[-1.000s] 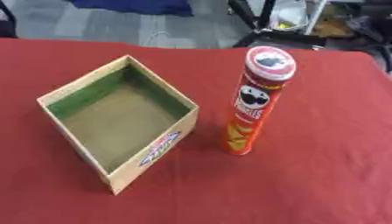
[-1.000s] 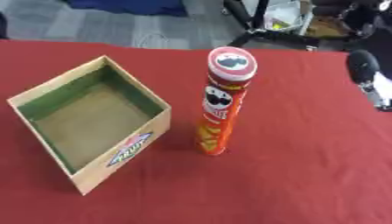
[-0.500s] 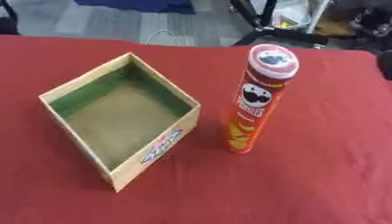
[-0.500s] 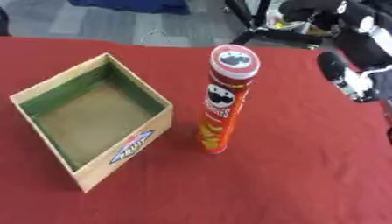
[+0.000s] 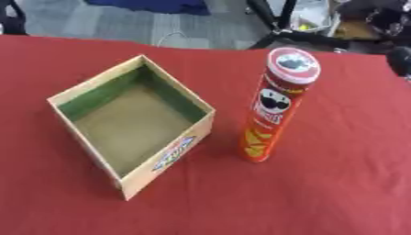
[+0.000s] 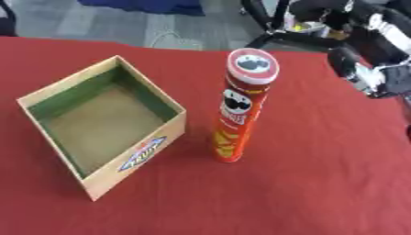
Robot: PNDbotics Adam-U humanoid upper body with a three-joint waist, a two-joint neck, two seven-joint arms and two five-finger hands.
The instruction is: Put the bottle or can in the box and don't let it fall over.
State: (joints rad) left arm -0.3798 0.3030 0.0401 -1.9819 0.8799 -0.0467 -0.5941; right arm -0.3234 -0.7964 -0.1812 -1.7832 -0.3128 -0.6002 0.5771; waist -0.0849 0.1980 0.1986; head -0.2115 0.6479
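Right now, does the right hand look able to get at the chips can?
Probably yes: the right hand is off to the can's right, apart from it, with only bare red table between; the box sits on the other side.

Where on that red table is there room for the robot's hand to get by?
Bare red cloth lies wide open right of the chips can, where the right hand comes in, and along the near edge. The tight spot is the narrow strip between the can and the open box.

right hand [image 6: 371,69] blurred, cut by right edge, fingers indistinct
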